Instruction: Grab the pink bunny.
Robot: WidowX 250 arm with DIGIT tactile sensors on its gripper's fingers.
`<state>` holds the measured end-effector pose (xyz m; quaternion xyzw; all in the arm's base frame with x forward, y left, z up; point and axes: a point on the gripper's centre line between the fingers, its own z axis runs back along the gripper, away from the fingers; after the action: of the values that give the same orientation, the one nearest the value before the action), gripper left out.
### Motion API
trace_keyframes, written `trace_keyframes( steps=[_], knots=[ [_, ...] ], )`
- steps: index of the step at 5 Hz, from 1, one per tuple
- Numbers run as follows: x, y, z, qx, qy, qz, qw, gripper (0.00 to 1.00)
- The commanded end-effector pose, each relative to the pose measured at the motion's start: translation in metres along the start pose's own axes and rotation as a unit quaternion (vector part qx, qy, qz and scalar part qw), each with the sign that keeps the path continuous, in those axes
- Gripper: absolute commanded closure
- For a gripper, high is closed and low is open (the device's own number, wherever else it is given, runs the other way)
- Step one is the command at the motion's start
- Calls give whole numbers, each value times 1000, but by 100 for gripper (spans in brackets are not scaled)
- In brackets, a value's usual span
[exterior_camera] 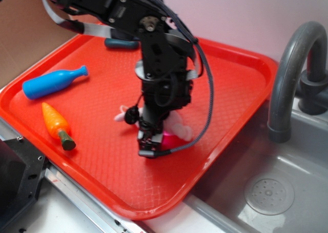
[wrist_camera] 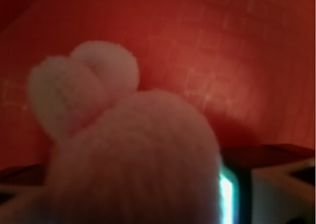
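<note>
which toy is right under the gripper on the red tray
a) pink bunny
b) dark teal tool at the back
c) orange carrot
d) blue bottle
a: the gripper is down over the pink bunny mid-tray, and pink plush fills the wrist view, while the blue bottle and carrot lie apart near the tray's left side.

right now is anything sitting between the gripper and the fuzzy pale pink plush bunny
Nothing visible does. The black gripper is down right over the fuzzy pale-pink plush bunny, which fills the wrist view. The orange toy carrot and blue plastic bottle lie apart, farther along the red plastic tray.
</note>
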<state>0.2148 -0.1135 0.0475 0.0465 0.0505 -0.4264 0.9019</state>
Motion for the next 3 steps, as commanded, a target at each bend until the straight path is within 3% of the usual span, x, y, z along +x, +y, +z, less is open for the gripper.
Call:
trace_keyframes(
  steps=[1, 2, 3],
  knots=[
    [-36, 51, 109, -15, -15, 230, 973, 100],
    [-74, 58, 153, -23, -55, 350, 935, 100],
    [-110, 55, 186, -14, -106, 465, 879, 100]
  ],
)
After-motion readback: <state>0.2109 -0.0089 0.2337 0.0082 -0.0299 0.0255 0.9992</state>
